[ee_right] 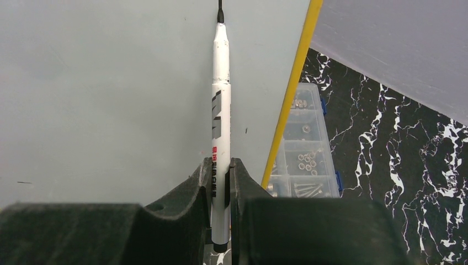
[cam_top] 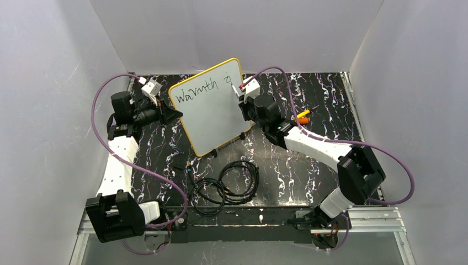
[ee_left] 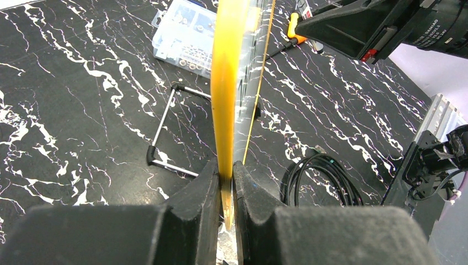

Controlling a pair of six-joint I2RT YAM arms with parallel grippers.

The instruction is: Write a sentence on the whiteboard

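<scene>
The left jaws, matte black blocks with angled inner faces, are pressed together on the thin yellow-orange frame of the whiteboard (ee_left: 225, 110), seen edge-on from that wrist as a glossy amber strip rising straight up. The right jaws, the same black moulded shape, pinch the lower barrel of a slim white marker (ee_right: 221, 127) printed with grey and red lettering. The barrel tapers to a narrow black tip that appears to touch the board's smooth pale face near its right edge.

From above, the board stands tilted between the two arms at the middle of the bench (cam_top: 292, 165), a rounded-corner rectangle with small black feet on its lower edge. The sentence (cam_top: 193, 93) so far reads "Warmth" in loose black script, with the next word started beside the marker tip.

The bench is glossy black with white marble veining. A clear ribbed plastic compartment box (ee_right: 303, 160) holding small metal screws sits behind the board, and coiled black cables (cam_top: 229, 185) lie nearer the arm bases.
</scene>
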